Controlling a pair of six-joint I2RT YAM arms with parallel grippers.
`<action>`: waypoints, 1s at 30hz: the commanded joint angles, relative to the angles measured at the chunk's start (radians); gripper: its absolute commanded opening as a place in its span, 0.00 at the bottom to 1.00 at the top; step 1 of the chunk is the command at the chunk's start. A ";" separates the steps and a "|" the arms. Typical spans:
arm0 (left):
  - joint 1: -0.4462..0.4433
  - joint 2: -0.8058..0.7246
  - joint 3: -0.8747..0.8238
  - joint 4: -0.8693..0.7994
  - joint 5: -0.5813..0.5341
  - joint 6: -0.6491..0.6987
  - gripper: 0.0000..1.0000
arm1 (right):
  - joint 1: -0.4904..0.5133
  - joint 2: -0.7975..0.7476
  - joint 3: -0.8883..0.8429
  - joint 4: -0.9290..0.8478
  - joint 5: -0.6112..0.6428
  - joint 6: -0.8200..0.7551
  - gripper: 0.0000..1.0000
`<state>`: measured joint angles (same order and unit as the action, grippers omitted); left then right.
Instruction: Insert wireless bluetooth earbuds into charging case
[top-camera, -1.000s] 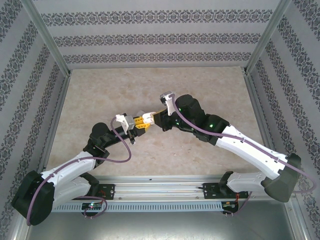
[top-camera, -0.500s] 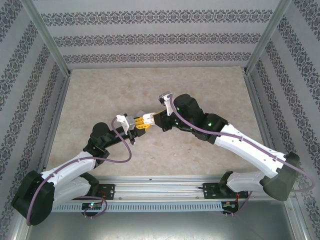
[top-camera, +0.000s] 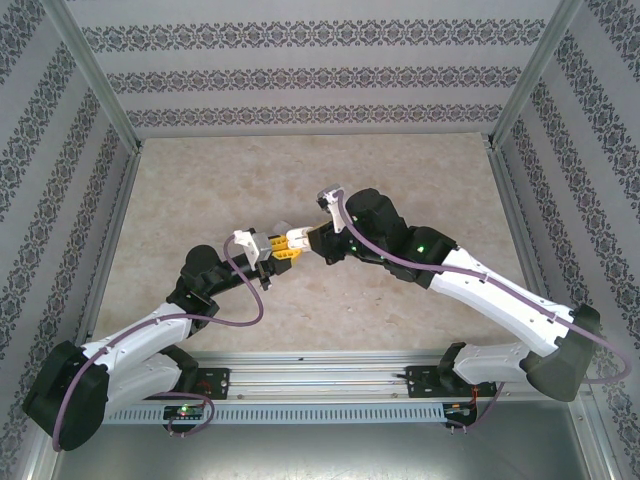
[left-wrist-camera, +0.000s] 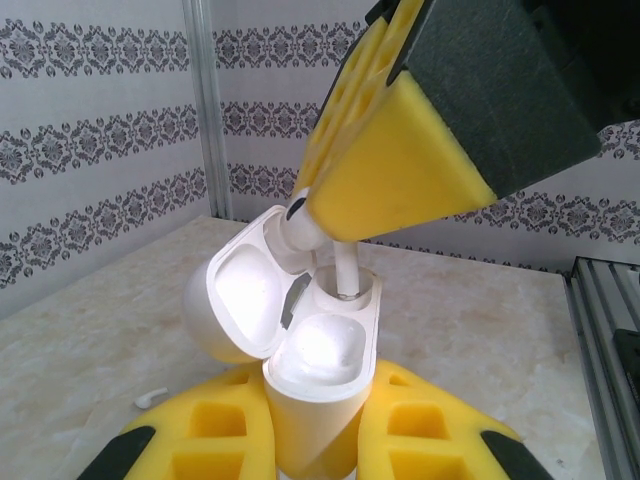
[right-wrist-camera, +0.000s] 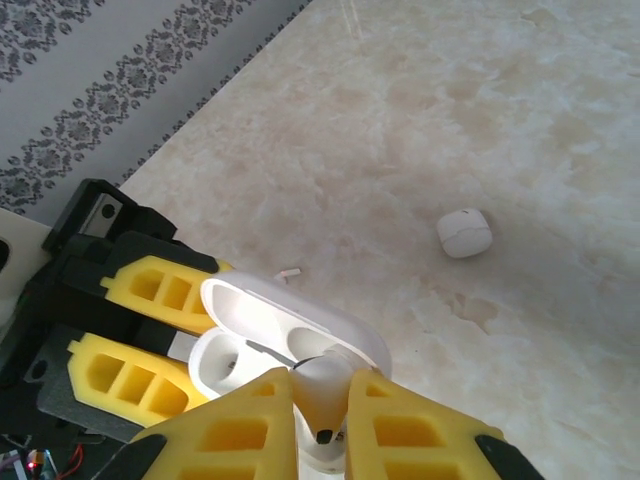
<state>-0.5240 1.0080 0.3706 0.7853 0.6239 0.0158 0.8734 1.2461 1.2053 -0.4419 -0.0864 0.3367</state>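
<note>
One tiny white plastic earbud (left-wrist-camera: 345, 268) pinched in right gripper (right-wrist-camera: 320, 388), stem apparently seated in far socket | open white rounded plastic charging case (left-wrist-camera: 318, 365) clamped in left gripper (left-wrist-camera: 315, 440), above beige table (top-camera: 400, 170).

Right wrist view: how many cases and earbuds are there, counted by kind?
Cases: 2, the open case in the left gripper and the closed case on the table.
Earbuds: 2, the held earbud in the right gripper and the loose earbud on the table.
Total: 4.
</note>
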 joint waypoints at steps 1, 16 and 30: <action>-0.010 -0.018 0.002 0.035 0.014 0.015 0.00 | 0.008 -0.016 0.023 -0.053 0.042 -0.024 0.14; -0.010 -0.019 0.007 0.028 0.018 0.010 0.00 | 0.013 0.036 0.034 -0.055 -0.045 -0.037 0.15; -0.011 -0.010 0.010 0.052 0.052 -0.031 0.00 | 0.016 0.047 0.039 -0.064 -0.204 -0.139 0.18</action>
<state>-0.5240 1.0080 0.3702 0.7631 0.6590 0.0105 0.8726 1.2797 1.2301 -0.4744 -0.1684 0.2424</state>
